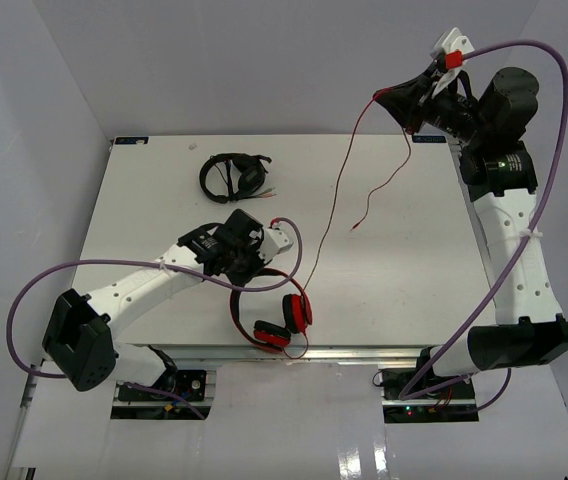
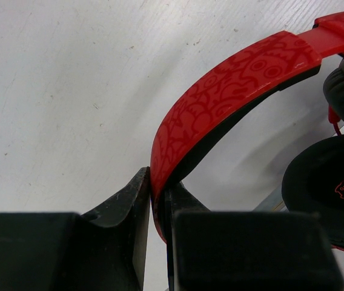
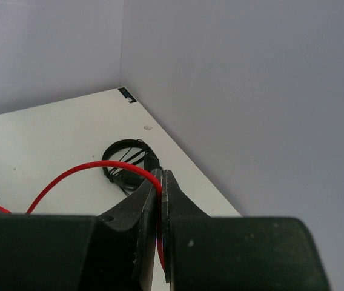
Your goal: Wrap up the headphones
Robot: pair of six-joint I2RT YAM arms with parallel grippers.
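White table (image 1: 424,290), pale grey walls (image 1: 264,60)

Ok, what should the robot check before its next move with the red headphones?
1. The left gripper is shut on the red patterned headband: ok.
2. The right gripper is shut on the thin red cable: ok.
3. Cable apart from the all-black headphones: ok.
4. Cable wound round the headband: not ok, no turns show.
5. Cable's free end off the white table: cannot tell.
6. The black-padded round earcups inside the table's near edge: ok, but close.
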